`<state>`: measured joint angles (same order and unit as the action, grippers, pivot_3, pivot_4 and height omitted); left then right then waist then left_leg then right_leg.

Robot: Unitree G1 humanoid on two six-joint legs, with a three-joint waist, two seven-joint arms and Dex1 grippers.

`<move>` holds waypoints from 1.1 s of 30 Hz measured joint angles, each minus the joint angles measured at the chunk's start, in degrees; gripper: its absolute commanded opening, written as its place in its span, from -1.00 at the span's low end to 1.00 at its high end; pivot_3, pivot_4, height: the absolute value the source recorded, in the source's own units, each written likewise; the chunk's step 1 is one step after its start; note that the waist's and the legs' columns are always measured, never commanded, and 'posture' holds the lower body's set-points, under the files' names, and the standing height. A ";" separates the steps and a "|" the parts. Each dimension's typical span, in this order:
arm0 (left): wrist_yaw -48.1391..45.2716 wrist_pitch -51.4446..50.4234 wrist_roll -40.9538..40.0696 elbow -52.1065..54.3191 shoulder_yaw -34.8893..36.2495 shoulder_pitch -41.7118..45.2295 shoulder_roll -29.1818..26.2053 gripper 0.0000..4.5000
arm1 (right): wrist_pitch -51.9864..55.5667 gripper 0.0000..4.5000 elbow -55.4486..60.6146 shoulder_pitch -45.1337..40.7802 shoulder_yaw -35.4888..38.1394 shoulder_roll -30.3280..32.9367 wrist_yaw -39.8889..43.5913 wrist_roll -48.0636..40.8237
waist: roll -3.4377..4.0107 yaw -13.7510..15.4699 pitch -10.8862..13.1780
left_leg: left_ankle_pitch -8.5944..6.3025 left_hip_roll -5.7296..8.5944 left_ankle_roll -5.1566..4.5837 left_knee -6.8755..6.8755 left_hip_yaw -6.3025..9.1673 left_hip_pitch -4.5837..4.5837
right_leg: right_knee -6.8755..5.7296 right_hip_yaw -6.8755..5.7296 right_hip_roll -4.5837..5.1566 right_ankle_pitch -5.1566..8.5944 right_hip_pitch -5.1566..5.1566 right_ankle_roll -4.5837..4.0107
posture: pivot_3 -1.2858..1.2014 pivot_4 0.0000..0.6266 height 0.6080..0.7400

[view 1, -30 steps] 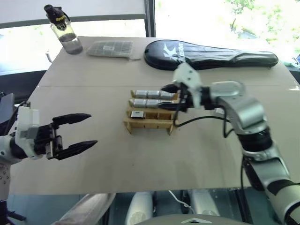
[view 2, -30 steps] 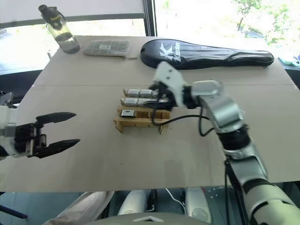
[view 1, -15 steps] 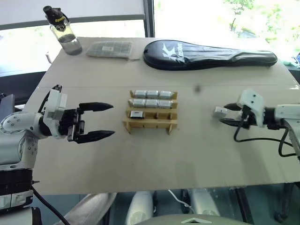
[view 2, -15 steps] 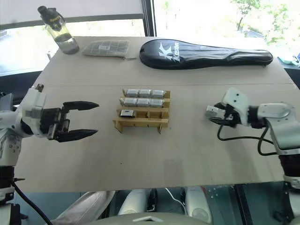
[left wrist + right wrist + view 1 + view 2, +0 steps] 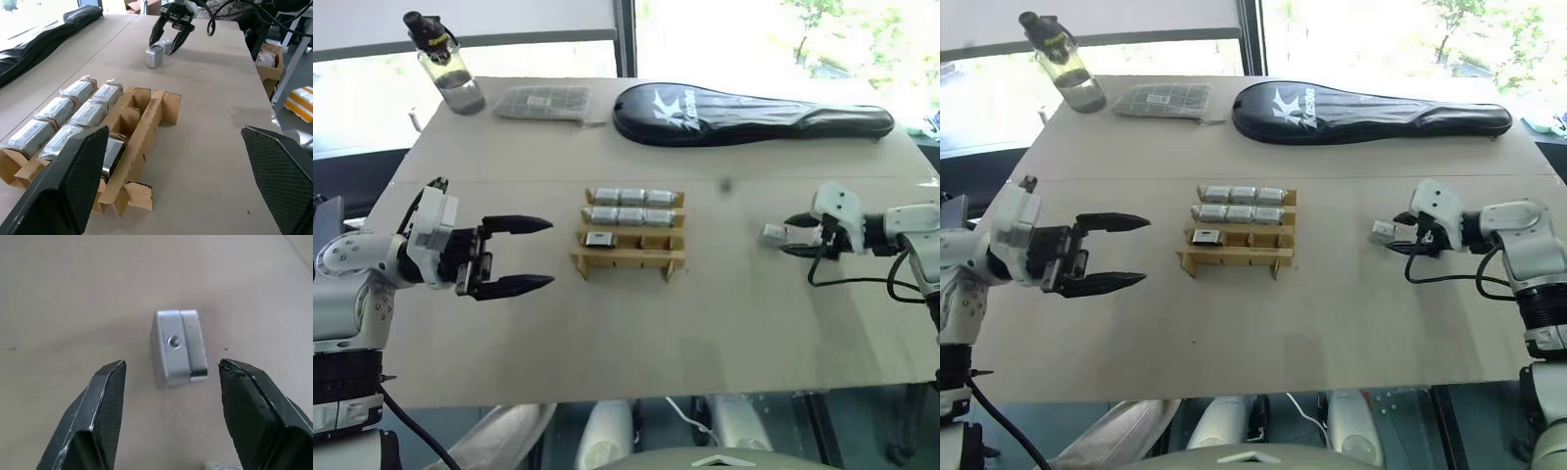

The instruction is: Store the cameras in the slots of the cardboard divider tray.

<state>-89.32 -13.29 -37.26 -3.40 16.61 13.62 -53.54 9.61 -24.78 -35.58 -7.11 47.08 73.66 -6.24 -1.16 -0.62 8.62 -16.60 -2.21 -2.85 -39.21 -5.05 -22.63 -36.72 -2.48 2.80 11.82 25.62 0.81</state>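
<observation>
The left gripper (image 5: pixel 524 254) hovers over the table (image 5: pixel 636 323) at about nine o'clock from the cardboard divider tray (image 5: pixel 628 257), its two black fingers spread wide and gripping nothing, with bare board between its tips and the tray's near end. The whole six o'clock strip of the table along the front edge lies open. At eleven o'clock near the far edge stand one water bottle (image 5: pixel 445 63) and one flat grey packet (image 5: pixel 544 101); one long black racket case (image 5: pixel 754 115) runs along the far edge at one o'clock. The tray sits mid-table holding seven cameras (image 5: pixel 630 197): three in the far row, three in the middle row and one dark-faced one at the left end of the near row, whose other slots stand vacant. An eighth camera, the loose camera (image 5: pixel 179 347), rests on the table at three o'clock, well apart from the tray. The right gripper (image 5: pixel 1400 229) straddles it, fingers parted on either side and touching neither face. A second ago that gripper was at the tray's right end; it has since swung out to the right, and the left gripper has drawn nearer the tray.
</observation>
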 measured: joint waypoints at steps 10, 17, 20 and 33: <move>0.01 -0.01 -0.02 0.17 0.98 -0.78 -0.29 1.00 | -1.45 -0.24 -5.22 -3.85 -1.58 -0.40 1.89 1.79 | 0.00 0.01 0.00 | 0.00 0.00 0.00 -0.01 -0.02 0.01 | -0.02 0.01 0.01 0.00 0.00 0.00 | 0.03 -0.52 1.00; 0.10 0.00 -0.01 0.17 0.98 -0.87 -0.29 1.00 | -0.28 -0.76 -4.47 -3.84 -1.72 -0.60 2.31 1.79 | 0.00 -0.03 0.00 | 0.00 0.00 0.01 -0.01 -0.01 0.01 | -0.03 0.00 0.01 -0.01 0.00 0.00 | 0.03 -0.52 1.00; 0.11 0.04 -0.01 0.17 0.98 -0.88 -0.28 1.00 | 0.11 -0.76 -4.20 -3.84 -1.72 -0.64 2.26 1.78 | 0.00 -0.03 0.00 | 0.00 0.00 0.01 -0.01 -0.02 0.01 | -0.03 0.01 0.01 -0.01 0.00 0.00 | 0.03 -0.52 1.00; 0.76 1.24 0.03 0.16 1.62 -1.89 -0.26 1.00 | 19.81 -0.76 16.37 -15.64 -5.20 -16.85 -3.08 -3.06 | 0.05 -0.13 0.00 | 0.01 -0.10 0.02 0.00 0.01 0.01 | -0.13 -0.03 -0.06 -0.02 0.05 -0.03 | 0.03 -0.52 1.00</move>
<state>-88.57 -12.05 -37.23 -3.24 18.24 11.72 -53.81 29.42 -8.41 -51.23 -12.31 30.22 70.58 -9.30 -1.11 -0.76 8.63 -16.59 -2.31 -2.82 -39.21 -5.04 -22.62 -36.85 -2.51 2.74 11.80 25.67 0.78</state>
